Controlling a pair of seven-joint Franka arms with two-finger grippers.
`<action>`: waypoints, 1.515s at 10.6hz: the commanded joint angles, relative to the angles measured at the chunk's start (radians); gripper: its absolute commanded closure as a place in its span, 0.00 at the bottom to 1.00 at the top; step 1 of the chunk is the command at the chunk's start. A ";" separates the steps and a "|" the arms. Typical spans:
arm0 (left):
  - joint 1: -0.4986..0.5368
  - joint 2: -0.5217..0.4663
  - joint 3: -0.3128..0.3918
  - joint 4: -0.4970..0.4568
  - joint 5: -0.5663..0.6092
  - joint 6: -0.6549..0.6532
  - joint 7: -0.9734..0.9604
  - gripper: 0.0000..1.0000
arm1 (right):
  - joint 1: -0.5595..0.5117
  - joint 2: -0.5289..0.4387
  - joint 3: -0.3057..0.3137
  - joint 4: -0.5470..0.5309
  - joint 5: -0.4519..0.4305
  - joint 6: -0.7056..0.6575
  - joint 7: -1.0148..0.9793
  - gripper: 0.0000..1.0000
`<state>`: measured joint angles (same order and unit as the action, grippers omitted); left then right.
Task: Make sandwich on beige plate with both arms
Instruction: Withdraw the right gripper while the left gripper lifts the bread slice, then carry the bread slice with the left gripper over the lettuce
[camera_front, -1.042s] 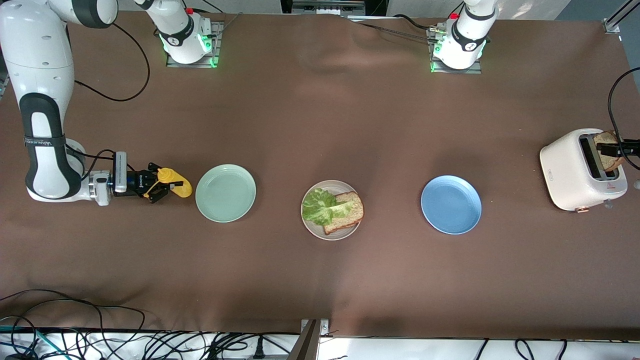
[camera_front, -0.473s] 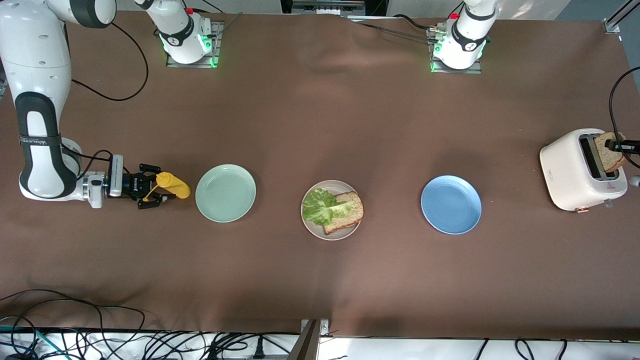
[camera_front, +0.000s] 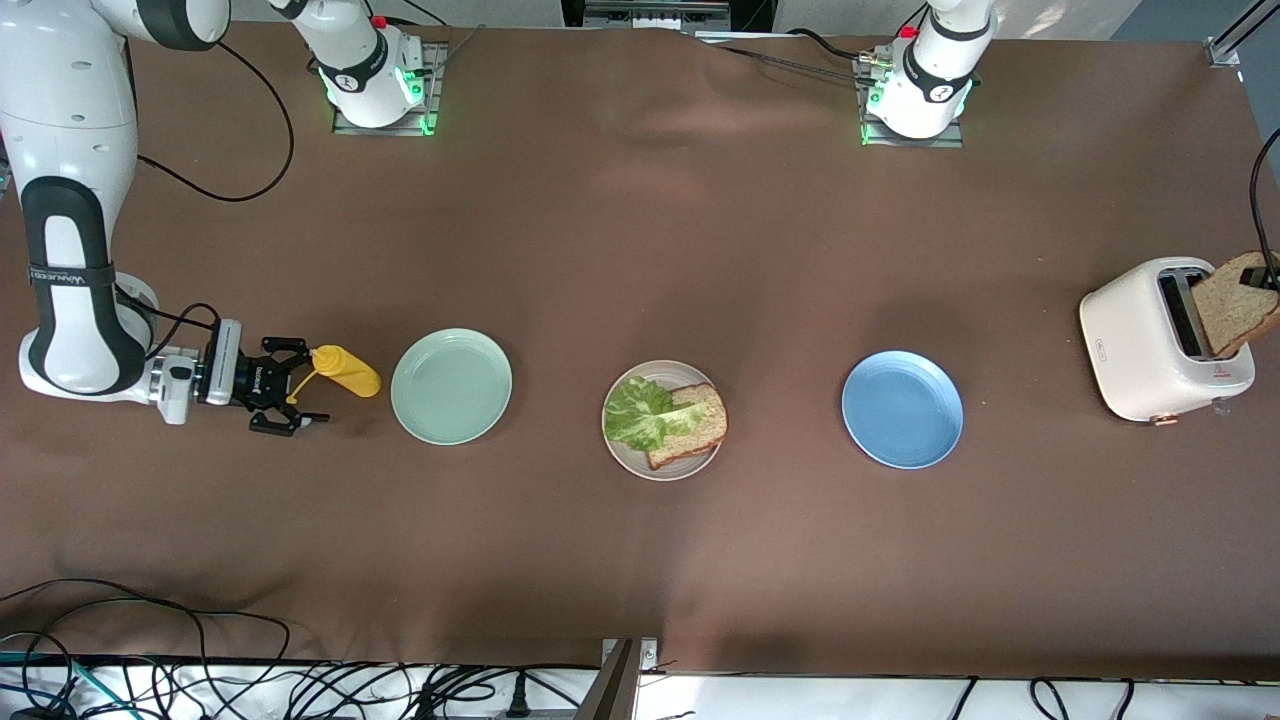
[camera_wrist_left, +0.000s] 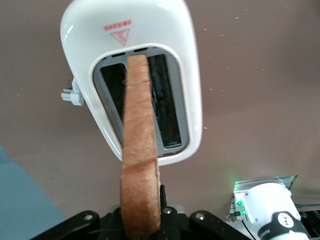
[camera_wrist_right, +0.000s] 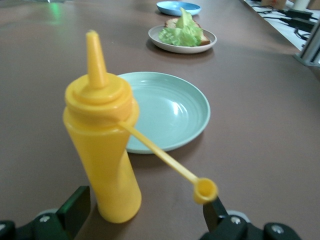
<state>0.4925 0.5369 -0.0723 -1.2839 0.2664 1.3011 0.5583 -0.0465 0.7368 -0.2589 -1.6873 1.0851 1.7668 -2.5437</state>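
At the frame's right edge, the left claw (camera_front: 1262, 278) clamped a bread slice (camera_front: 1235, 305) edge-up over the toaster (camera_front: 1140, 340). The beige plate (camera_front: 628, 455) sat at centre. The right claw (camera_front: 290, 392) gaped beside the mustard bottle (camera_front: 347, 369).

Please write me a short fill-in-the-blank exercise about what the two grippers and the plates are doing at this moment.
1. The left gripper is shut on a slice of bread over the white ____.
2. The right gripper, jaws open, is beside the ____ squeeze bottle, which stands on the table.
3. On the beige plate, a lettuce leaf lies on one slice of ____.
4. The mint green plate lies between the squeeze bottle and the ____ plate.

Missing words: toaster; yellow; bread; beige
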 joint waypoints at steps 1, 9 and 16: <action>-0.084 -0.005 -0.001 0.099 0.013 -0.126 0.028 1.00 | -0.006 -0.051 0.006 -0.054 -0.013 0.055 0.036 0.00; -0.268 -0.003 -0.026 0.138 -0.514 -0.195 -0.493 1.00 | -0.004 -0.298 -0.034 -0.121 -0.425 0.082 0.654 0.00; -0.498 0.018 -0.027 0.049 -0.814 0.119 -0.831 1.00 | 0.013 -0.545 0.036 -0.123 -0.793 0.060 1.412 0.00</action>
<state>0.0496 0.5530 -0.1089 -1.2191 -0.4997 1.3493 -0.2065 -0.0326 0.2534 -0.2367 -1.7670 0.3430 1.8294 -1.2312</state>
